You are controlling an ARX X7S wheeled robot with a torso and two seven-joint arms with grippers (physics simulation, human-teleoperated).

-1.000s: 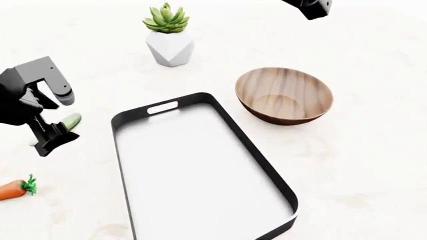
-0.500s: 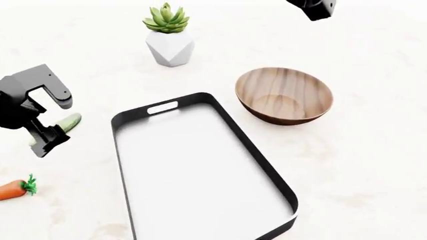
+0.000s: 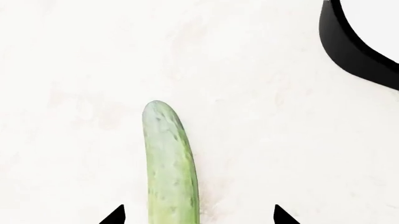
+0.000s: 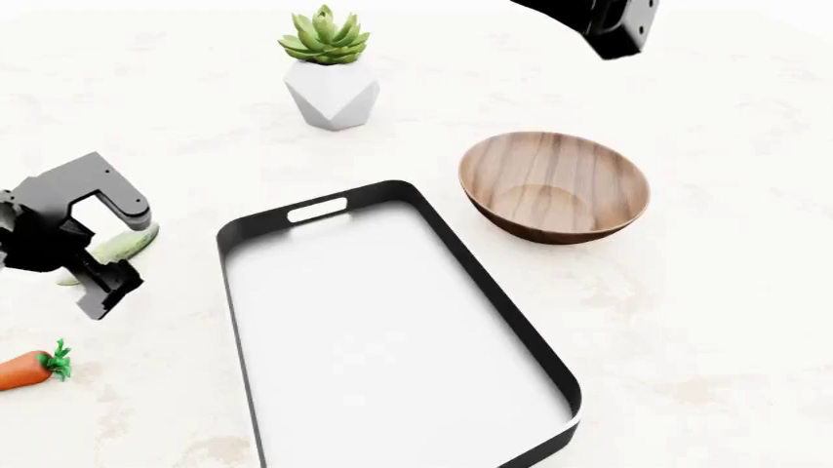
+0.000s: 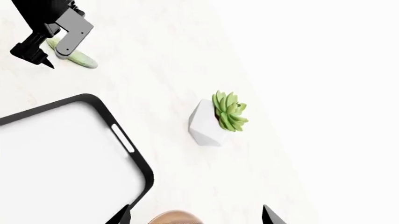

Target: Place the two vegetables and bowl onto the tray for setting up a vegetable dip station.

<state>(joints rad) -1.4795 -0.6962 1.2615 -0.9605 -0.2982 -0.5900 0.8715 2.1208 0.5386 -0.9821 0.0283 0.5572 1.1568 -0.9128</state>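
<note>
The left gripper [image 4: 115, 244] hangs low over the cucumber [image 3: 170, 168] with its jaws spread wide, one finger on each side of the vegetable and clear space between each tip and its skin; it grips nothing. In the head view the gripper body covers part of the cucumber, leaving both pale green ends showing. The cucumber lies on the white marbled table [image 4: 729, 292], just left of the tray [image 4: 501, 317], whose white floor is bare. The carrot [image 4: 29, 369] lies nearer the robot, cut off by the frame's left edge. The wooden bowl [image 4: 555, 185] sits on the table right of the tray, not touching it. The right gripper [image 5: 194, 215] is raised high, its two fingertips standing well apart around nothing. A potted succulent [image 4: 330, 68] stands beyond the tray.
</note>
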